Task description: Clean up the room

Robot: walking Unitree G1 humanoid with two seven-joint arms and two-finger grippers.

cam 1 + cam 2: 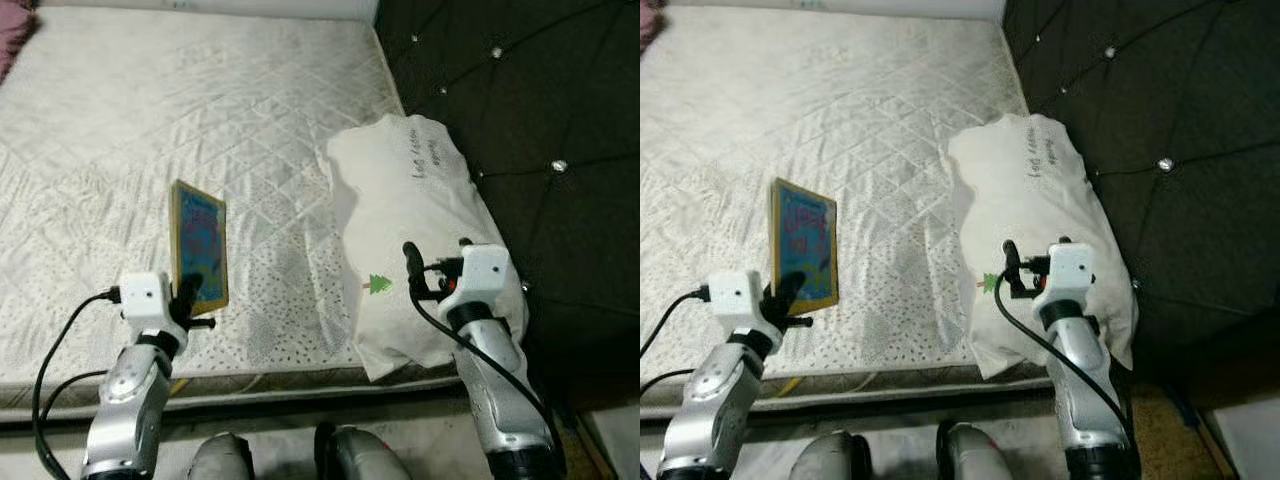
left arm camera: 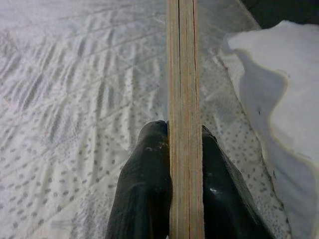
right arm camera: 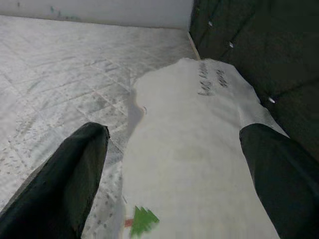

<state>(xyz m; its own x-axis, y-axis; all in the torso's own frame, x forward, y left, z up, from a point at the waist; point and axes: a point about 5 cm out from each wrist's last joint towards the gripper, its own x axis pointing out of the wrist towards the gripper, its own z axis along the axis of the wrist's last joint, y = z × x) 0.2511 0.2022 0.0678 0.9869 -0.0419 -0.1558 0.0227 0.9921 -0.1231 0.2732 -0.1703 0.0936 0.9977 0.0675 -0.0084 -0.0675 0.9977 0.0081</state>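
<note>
A thin picture book (image 1: 199,246) with a yellow border and blue cover stands upright over the mattress (image 1: 150,130). My left gripper (image 1: 188,292) is shut on its lower edge; in the left wrist view the black fingers (image 2: 144,189) pinch the book's edge (image 2: 184,99) from both sides. A white pillow (image 1: 415,220) with dark writing and a small green tree print (image 1: 379,285) lies at the mattress's right side. My right gripper (image 1: 436,252) hovers open over the pillow's near end, its fingers (image 3: 65,179) spread wide above the pillow (image 3: 199,149).
A dark tufted headboard (image 1: 530,110) with shiny studs runs along the right of the bed. The mattress's near edge (image 1: 250,380) is just in front of my legs. A pink fabric corner (image 1: 12,40) shows at the far left.
</note>
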